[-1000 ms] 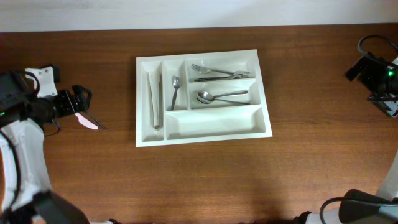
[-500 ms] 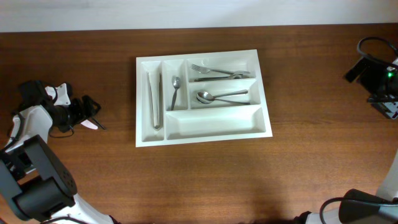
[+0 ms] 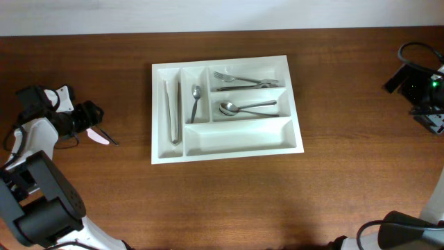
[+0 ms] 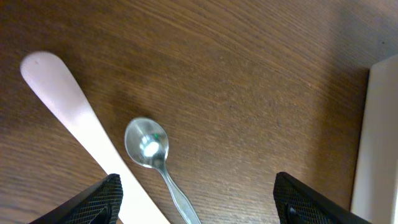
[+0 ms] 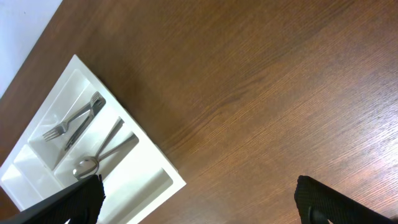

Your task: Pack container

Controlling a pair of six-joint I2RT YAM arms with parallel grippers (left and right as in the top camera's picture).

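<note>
large white rectangular plastic cutlery tray (image 3: pixel 236 137) flat at the middle of the dark brown wooden desk (image 3: pixel 229 201), long side running left to right. carries long metal tongs (image 3: pixel 172 111) in the leftmost narrow compartment and a small metal teaspoon (image 3: pixel 195 101) in the narrow one just beside it. silver forks (image 3: pixel 243 80) in the top long compartment, silver tablespoons (image 3: pixel 244 107) in the middle long one.

left tool (image 3: pixel 89 116) near the desk's left edge, well apart from the tray and low over the wood. jaws spread wide, gripping nothing. in the left wrist view, only the two dark fingertips (image 4: pixel 102 202) at the bottom corners. between them, flat on the desk, a loose shiny metal spoon (image 4: pixel 147 144), bowl up and handle running toward the lower edge. just beside it, a pale pink flat plastic utensil (image 4: pixel 68 112), rounded end pointing up-left; cannot tell whether the two touch. a strip of the tray's white wall at the right border of that view.

right tool (image 3: pixel 420 87) by the desk's far right edge, well apart from the tray. jaws wide apart here too, holding nothing, only bare wood between the tips.
</note>
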